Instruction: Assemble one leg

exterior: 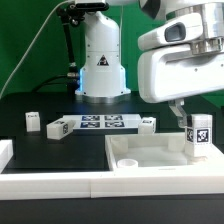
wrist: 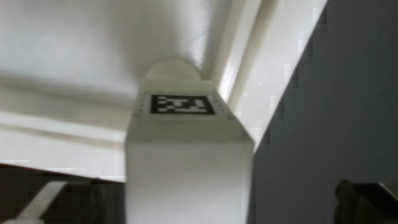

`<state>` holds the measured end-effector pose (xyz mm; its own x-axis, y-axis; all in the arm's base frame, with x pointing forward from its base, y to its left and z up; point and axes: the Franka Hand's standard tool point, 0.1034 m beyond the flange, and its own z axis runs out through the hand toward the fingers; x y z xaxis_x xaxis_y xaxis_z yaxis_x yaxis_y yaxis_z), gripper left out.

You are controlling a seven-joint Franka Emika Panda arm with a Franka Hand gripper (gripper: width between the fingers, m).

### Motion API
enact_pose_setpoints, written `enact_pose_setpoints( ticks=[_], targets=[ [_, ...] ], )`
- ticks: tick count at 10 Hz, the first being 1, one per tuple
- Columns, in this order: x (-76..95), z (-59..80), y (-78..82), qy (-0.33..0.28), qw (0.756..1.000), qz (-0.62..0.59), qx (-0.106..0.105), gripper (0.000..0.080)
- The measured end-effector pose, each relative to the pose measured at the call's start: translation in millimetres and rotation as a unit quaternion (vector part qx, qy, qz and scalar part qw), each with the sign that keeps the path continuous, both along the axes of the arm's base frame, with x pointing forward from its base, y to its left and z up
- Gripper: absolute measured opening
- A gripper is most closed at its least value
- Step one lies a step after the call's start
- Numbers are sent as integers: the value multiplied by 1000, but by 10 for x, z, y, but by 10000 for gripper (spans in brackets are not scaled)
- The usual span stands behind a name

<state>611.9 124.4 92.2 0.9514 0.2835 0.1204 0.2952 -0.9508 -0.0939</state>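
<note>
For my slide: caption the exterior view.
Franka tool poised over a tagged white leg standing in the white panel's corner.

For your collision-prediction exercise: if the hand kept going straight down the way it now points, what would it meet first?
Most likely the leg, standing upright in the corner of the white tray-like panel. The open hand sits right above it, and the wrist view shows the leg straight ahead. Whether it already touches is unclear.

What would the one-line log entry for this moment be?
gripper: open, either side of leg, not touching | leg: upright at panel corner | step: leg not gripped
</note>
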Motion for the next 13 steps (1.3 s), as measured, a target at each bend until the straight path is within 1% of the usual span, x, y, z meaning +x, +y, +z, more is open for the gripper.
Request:
enact_pose_setpoints(
  ticks=[1, 3, 4, 6, 7, 10, 11, 12, 13],
  targets=[
    [21, 24, -15, 53, 998, 9, -11, 649],
    [13, 56, -60, 118, 993, 15, -18, 649],
    [96, 54, -76, 86, 996, 10, -16, 649],
    [30, -50, -75, 65, 998, 8, -15, 649],
    [20, -80, -73, 62, 998, 8, -15, 649],
    [21, -106, -75, 60, 998, 10, -14, 649],
    [20, -107, -76, 60, 998, 9, -14, 533],
    [20, -108, -76, 60, 998, 9, -14, 398],
    [21, -110, -84, 60, 998, 9, -15, 398]
  ],
)
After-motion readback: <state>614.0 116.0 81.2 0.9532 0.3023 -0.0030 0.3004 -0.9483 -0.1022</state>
